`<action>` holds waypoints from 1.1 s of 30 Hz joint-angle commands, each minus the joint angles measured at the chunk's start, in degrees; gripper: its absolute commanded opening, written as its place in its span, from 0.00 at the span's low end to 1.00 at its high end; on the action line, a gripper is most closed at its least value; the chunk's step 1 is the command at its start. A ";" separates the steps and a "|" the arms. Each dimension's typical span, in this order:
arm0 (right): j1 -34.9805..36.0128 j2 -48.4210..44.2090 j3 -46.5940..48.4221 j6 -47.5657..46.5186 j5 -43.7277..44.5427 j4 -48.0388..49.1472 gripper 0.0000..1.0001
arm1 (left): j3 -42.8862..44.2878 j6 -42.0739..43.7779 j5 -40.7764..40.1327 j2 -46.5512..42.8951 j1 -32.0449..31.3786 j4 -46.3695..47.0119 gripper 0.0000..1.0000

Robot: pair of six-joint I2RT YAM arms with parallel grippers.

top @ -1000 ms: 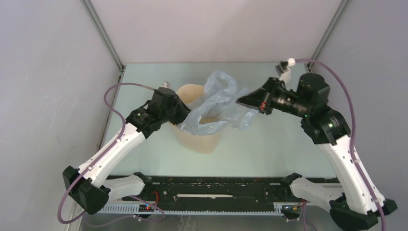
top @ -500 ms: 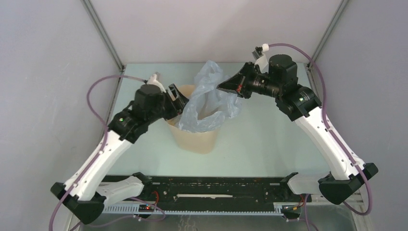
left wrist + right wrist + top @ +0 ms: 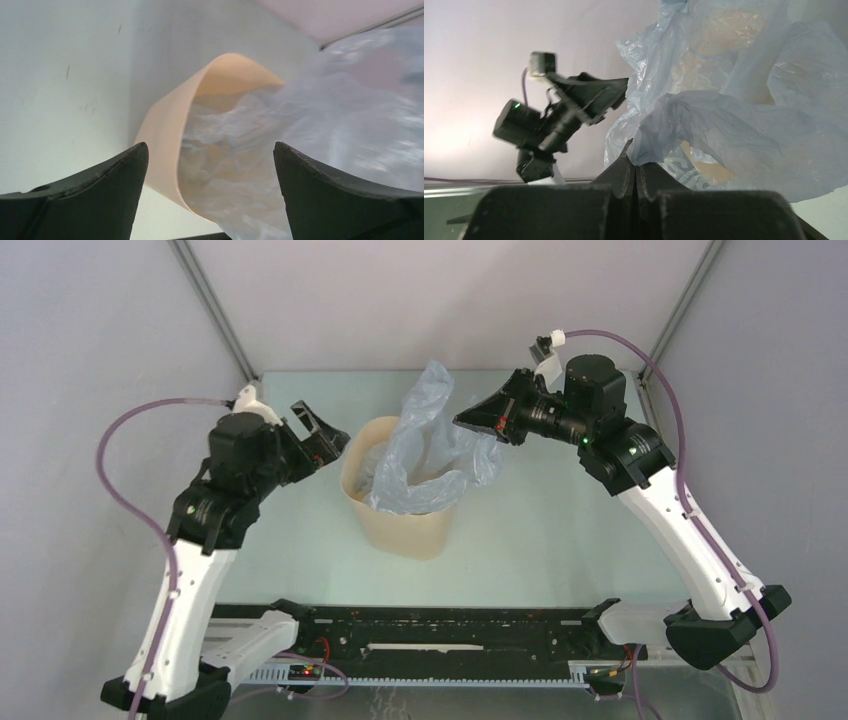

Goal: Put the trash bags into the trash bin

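Fingers [image 3: 620,176] of the right gripper [image 3: 462,423] are pressed together on a fold of the trash bag [image 3: 428,455], a thin, translucent blue-grey film, wrinkled and glossy. The pinch is held above the far right side of the beige trash bin [image 3: 405,530], which stands upright on the pale green table [image 3: 560,530]. The lower part of the bag hangs inside the bin's mouth; a peak of film rises above the far rim, and a loose lobe bulges over the right rim. How deep the film reaches inside cannot be told (the bag itself hides the interior). The left gripper [image 3: 322,432] hangs just left of the bin's rim, apparently apart from it, its jaws spread wide and holding nothing. Between its two dark fingers [image 3: 100,192], the left wrist view shows the bin wall and the film beyond.
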 commanded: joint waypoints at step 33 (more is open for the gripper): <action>-1.84 -5.55 -8.69 3.93 -6.79 5.90 0.00 | -10.89 -6.85 12.54 -6.85 -13.81 18.96 0.99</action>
